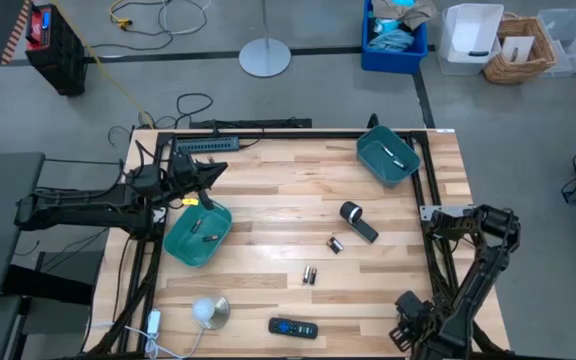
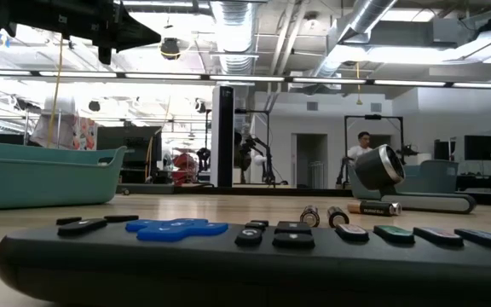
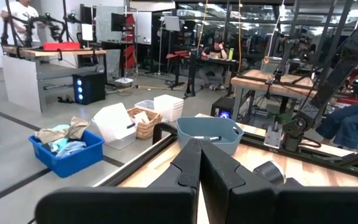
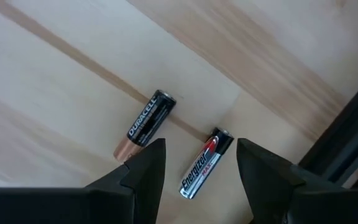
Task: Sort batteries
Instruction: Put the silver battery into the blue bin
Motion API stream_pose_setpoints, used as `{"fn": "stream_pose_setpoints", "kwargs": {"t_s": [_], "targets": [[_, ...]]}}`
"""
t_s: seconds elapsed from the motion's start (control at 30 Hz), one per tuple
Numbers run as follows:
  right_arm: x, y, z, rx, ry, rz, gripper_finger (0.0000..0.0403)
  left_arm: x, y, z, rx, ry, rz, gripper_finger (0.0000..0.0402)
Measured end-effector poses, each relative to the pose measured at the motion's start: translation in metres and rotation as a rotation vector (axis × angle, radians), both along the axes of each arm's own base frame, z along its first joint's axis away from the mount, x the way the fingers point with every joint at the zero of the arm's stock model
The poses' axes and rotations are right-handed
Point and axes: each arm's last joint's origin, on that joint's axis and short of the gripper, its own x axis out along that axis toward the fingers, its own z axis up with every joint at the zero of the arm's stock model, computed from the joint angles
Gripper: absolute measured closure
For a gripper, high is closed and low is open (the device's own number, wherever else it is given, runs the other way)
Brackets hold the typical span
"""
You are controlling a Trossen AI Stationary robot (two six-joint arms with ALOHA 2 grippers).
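At the bench's (image 1: 268,190) front right corner, the right tool (image 4: 197,163) hangs with its fingers spread wide, framing a silver Energizer battery (image 4: 206,172); a black-and-copper Duracell battery (image 4: 143,126) lies just beside that cell, apart from it. Taking the black cylinder (image 1: 356,221) with a white end as landmark: two batteries lie just in front of it, and a pair of batteries (image 1: 309,274) sits further front, side by side. The remote control (image 1: 293,328) rests beyond those, near the front edge. Left of the cylinder, the left tool (image 3: 199,163), fingers pressed together on nothing, hovers over the near teal bin (image 1: 196,236), which holds a few cells. A second teal bin (image 1: 387,155) stands behind the cylinder.
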Motion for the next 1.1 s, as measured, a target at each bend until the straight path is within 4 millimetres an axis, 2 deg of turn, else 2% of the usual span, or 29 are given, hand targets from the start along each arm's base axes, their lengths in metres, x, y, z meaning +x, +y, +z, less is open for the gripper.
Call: {"fn": "stream_pose_setpoints", "kwargs": {"t_s": [0.33, 0.7, 1.1], "targets": [[-0.006, 0.002, -0.001, 0.012, 0.035, 0.132, 0.0188, 0.0, 0.0, 0.0, -0.002, -0.001, 0.0, 0.0401], [0.014, -0.003, 0.005, 0.109, 0.161, 0.172, 0.0188, 0.0, 0.0, -0.001, -0.009, 0.003, -0.001, 0.0401], [0.027, -0.004, 0.005, 0.164, 0.166, 0.163, 0.018, 0.0, 0.0, -0.001, -0.012, 0.001, -0.001, 0.0401]]}}
